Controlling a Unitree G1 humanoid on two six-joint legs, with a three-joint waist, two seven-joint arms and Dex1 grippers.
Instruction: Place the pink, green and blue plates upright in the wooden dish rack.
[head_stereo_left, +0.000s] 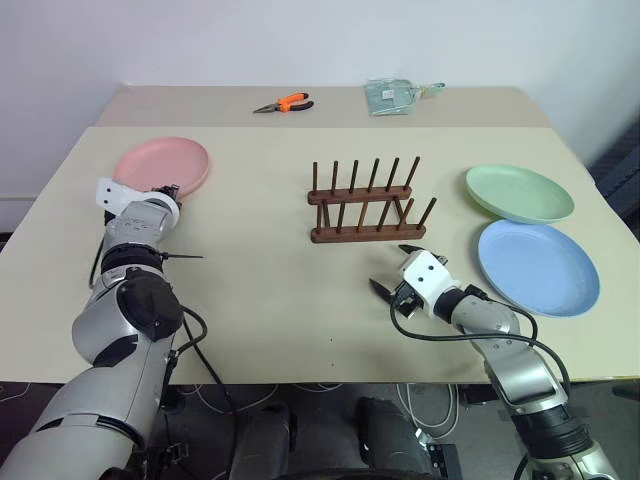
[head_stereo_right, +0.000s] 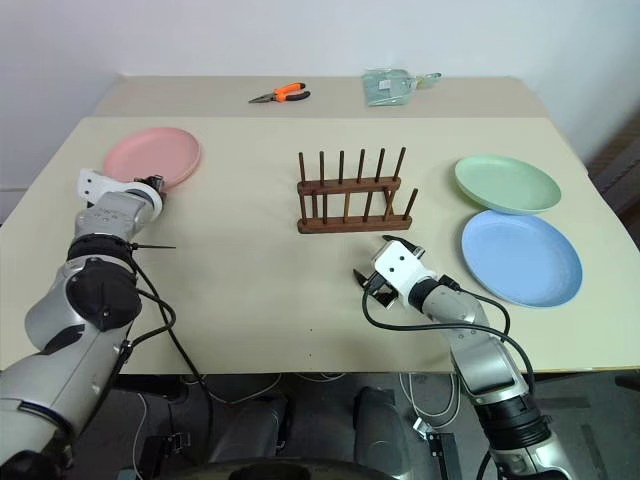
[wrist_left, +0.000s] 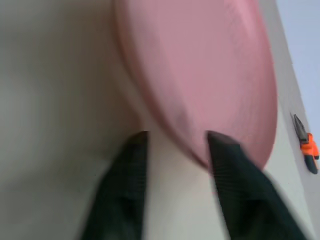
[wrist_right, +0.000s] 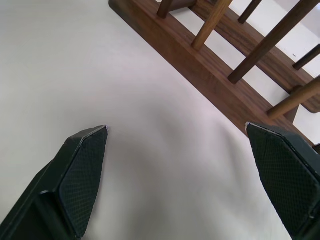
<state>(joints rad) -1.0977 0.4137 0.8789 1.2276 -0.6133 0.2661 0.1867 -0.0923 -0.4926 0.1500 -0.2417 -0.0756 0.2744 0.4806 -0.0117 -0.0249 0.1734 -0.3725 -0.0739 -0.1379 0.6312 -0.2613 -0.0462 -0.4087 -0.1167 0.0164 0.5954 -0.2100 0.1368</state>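
Note:
The pink plate (head_stereo_left: 160, 165) lies flat at the table's far left. My left gripper (head_stereo_left: 165, 190) is at its near rim; in the left wrist view the gripper (wrist_left: 175, 135) is closing on that rim of the pink plate (wrist_left: 200, 65), one finger on each side. The wooden dish rack (head_stereo_left: 365, 205) stands empty mid-table. The green plate (head_stereo_left: 518, 192) and the blue plate (head_stereo_left: 537, 266) lie flat at the right, the blue one nearer. My right gripper (head_stereo_left: 392, 267) hangs open just in front of the rack (wrist_right: 220, 85), holding nothing.
Orange-handled pliers (head_stereo_left: 285, 103) and a clear plastic bag (head_stereo_left: 395, 95) lie on the far table section. Bare tabletop (head_stereo_left: 260, 270) spreads between the rack and the pink plate and along the front edge.

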